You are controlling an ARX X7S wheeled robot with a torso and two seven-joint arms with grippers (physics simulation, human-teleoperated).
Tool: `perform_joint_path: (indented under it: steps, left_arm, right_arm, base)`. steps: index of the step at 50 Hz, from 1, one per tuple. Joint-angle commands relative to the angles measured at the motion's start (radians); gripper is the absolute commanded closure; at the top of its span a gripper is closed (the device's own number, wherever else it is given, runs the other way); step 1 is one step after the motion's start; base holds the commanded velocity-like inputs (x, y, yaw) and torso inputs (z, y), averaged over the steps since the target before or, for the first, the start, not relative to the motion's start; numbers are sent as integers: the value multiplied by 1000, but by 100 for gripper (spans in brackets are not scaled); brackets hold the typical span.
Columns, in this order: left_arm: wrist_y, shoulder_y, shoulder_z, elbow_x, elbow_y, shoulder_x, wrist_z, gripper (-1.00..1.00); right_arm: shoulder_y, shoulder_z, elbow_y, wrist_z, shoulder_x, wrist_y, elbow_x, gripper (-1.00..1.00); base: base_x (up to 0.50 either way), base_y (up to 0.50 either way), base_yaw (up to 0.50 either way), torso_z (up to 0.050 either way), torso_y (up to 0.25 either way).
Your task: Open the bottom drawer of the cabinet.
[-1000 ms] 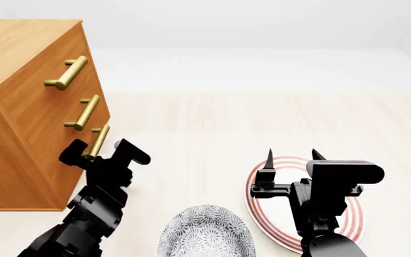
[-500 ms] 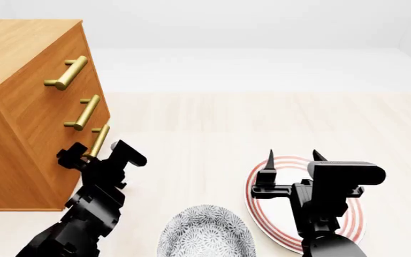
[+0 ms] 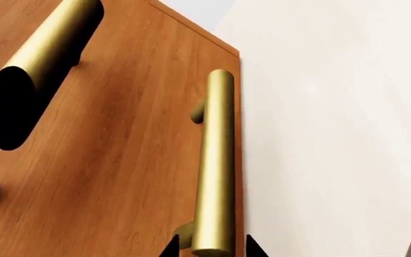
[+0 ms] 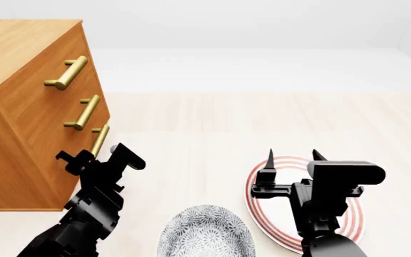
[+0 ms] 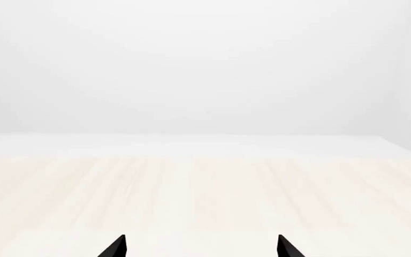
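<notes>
The black left gripper [image 4: 97, 156], jaws wide, straddles the brass bar handle [image 3: 215, 166] of the orange-brown wooden bottom drawer [image 3: 120, 176], seemingly to grasp it, while the right gripper [image 4: 291, 156] idles with jaws wide.

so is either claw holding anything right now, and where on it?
Neither. The left claw is open with a finger on each side of the near end of the bottom drawer's handle, not clamped. The right claw is open over the plate.

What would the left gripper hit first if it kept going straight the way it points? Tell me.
Most likely the brass bar handle of the orange-brown wooden bottom drawer: in the wrist view the left gripper has a fingertip on each side of the bar's near end. Whether they already touch it is unclear.
</notes>
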Motion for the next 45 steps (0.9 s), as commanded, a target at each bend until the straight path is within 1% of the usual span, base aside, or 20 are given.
perform_joint_path:
  steps: [1,5,7,13,19,24,37,45]
  left_arm:
    - [26,-6,14,-3,-7,12,4,100]
    - [27,-10,25,2,-3,20,9,100]
    - [8,-4,29,6,32,18,10,100]
    - [-160,61,32,9,288,-37,7,100]
    - [-262,96,34,7,454,-74,21,100]
    - [-321,122,42,7,557,-93,32,100]
    - [-439,152,66,15,715,-109,47,100]
    - [-458,154,80,20,739,-103,52,100]
  right_arm:
    - [-1,-3,2,3,3,-4,5,-100]
    - [-3,-4,1,5,4,-7,6,-100]
    - [-3,-5,6,5,4,-10,6,-100]
    - [-5,-6,6,6,6,-13,8,-100]
    - [-2,-5,2,8,9,-10,12,-100]
    - [0,-8,4,10,10,-10,13,-100]
    - [2,-7,4,13,14,-14,20,-100]
    - [-5,-4,5,15,17,-23,23,-100]
  base:
    - [0,0,0,0,0]
    - [0,0,0,0,0]
    - [5,0,0,0,0]
    - [0,0,-1,0,0]
    - [0,0,0,0,0]
    - [0,0,0,0,0]
    - [0,0,0,0,3]
    - [0,0,0,2,10]
